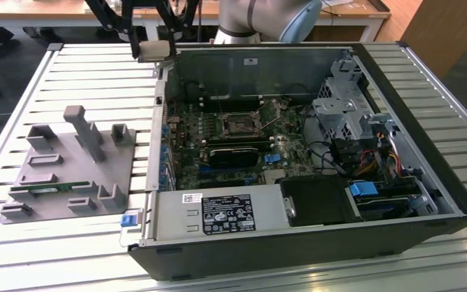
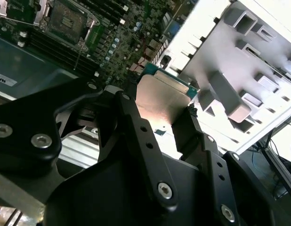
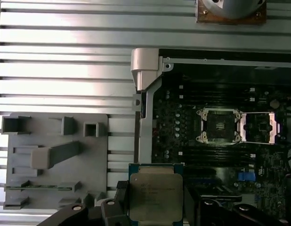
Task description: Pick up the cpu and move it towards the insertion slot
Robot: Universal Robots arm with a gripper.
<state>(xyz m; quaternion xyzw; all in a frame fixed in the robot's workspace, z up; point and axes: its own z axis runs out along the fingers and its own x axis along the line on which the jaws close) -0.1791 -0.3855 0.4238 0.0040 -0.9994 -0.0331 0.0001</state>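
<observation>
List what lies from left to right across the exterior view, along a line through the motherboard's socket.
Grey plastic fixture block with upright pegs → green motherboard's square metal-framed insertion slot with dark centre → silver perforated metal drive cage → black side wall of the computer case.

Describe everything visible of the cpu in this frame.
The cpu is a flat square chip with a dull silver metal lid and a thin green board edge around it. The end effector holds it between black fingers that press on opposite sides, clear of any surface. In the exterior view it hangs by the far corner of the open computer case, on that view's left. In the first wrist view its lid faces the camera, with the insertion slot some way off on the motherboard.
</observation>
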